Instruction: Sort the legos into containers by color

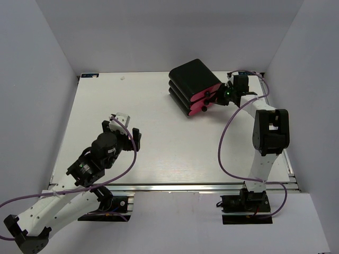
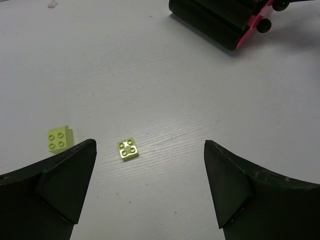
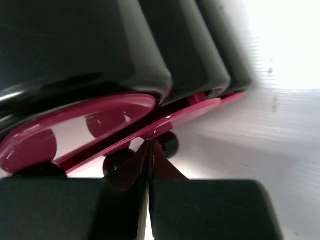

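Left gripper (image 2: 150,145) fingers stand wide apart above the table (image 2: 165,85); one yellow-green lego (image 2: 128,149) lies between them, nearer the left-hand one, a second lego (image 2: 59,139) just outside it. The black cabinet (image 2: 210,22) sits well apart. Right gripper (image 3: 149,150) fingers are pressed together beside the knobs (image 3: 167,142) of the pink drawers (image 3: 100,115), whose contents are hidden

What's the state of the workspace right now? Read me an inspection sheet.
Surface: white table.
Job's things: first lego and second lego, both yellow-green, lie apart; pink drawers sit in the black cabinet, far right.
Clutter: small pale scrap near the far edge.
Grippers: left gripper open over the first lego; right gripper shut by the drawer knobs.
Cables: purple cables loop along both arms.
Surroundings: plain pale walls.
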`<state>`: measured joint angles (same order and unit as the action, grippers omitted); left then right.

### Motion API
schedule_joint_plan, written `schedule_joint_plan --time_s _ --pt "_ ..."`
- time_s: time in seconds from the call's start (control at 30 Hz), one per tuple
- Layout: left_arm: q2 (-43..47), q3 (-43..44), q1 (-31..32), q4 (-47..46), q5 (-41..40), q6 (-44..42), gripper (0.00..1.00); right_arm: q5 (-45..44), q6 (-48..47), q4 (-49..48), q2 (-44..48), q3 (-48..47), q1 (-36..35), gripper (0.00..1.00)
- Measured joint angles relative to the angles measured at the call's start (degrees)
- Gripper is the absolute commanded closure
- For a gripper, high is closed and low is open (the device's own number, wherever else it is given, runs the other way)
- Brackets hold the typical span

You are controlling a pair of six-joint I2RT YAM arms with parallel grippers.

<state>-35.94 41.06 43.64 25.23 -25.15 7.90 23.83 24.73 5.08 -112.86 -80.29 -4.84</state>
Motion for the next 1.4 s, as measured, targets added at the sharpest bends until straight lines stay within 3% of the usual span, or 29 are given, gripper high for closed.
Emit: schedule_joint_plan --time_s 0.37,0.53,0.7,0.87,1.0,1.13,1.4 --pt "0.0 0.0 0.0 0.0 0.0 -0.07 0.02 10.8 8.83 -14.05 -0.24 5.31 2.25 0.94" --pt "0.07 0.0 0.0 -0.02 0.0 -0.15 0.02 9.7 4.76 -14.08 -0.22 5.57 2.21 0.9" --pt "0.09 -0.02 0.0 -0.02 0.02 -0.17 0.02 9.49 -2.64 -10.67 -0.24 5.95 2.21 0.71" --pt "0.11 -0.02 0.0 -0.02 0.02 -0.2 0.02 9.07 -5.7 -9.27 -1.18 6.21 2.21 0.39" --pt "0.04 -0.09 0.0 -0.02 0.02 -0.2 0.02 9.88 -6.1 -8.57 -3.85 6.03 2.29 0.38" --pt "-0.13 -0.09 0.0 -0.02 0.02 -0.2 0.02 12.85 -5.57 -8.04 -6.86 5.31 2.14 0.45" --pt "-0.74 -0.09 0.0 -0.07 -0.02 -0.2 0.02 17.7 -2.38 -10.6 -9.38 4.63 2.23 0.4"
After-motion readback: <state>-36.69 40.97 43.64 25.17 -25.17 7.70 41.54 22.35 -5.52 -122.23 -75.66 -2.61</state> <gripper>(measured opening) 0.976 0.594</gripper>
